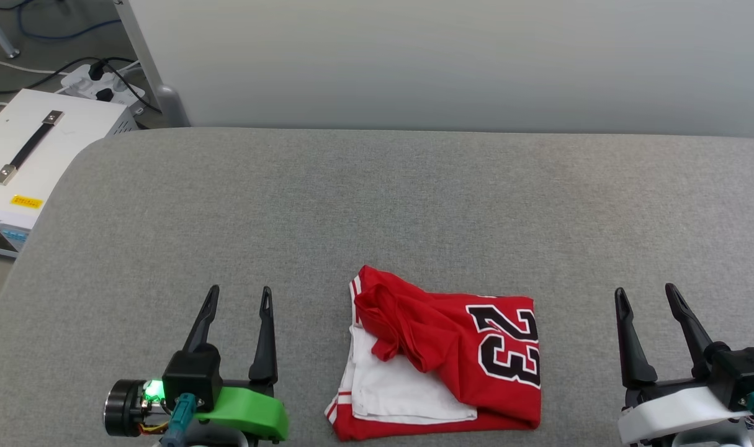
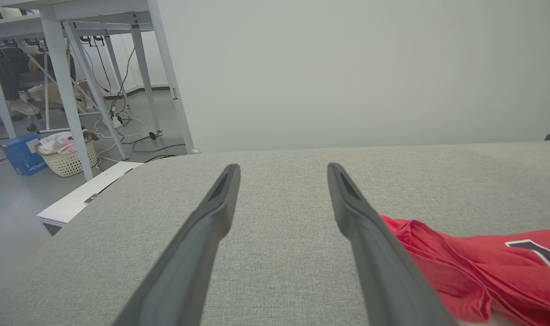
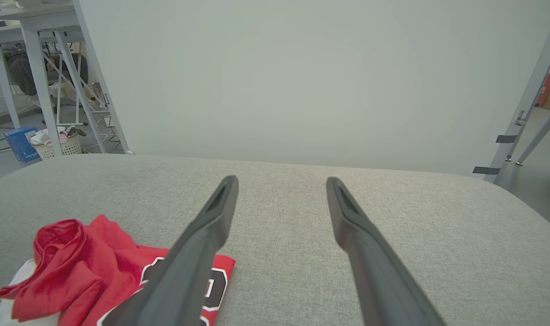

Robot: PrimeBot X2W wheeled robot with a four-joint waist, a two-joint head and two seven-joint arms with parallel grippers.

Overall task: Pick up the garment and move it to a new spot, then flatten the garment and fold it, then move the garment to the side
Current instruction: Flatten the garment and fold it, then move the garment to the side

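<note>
Lying loosely bunched on the grey padded surface (image 1: 377,198), the red shirt (image 1: 451,354) is seen between the two claws, touched by neither. The left claw (image 1: 240,292) is held with fingers apart, the shirt just to its right; the right claw (image 1: 645,290) is likewise spread, the shirt to its left.

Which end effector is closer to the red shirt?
Left, by a little. The left end effector sits just left of the shirt; the right end effector sits farther off its right side.

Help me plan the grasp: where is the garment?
Head view: the garment lies bunched at the grey surface's near edge, between left gripper and right gripper.
</note>
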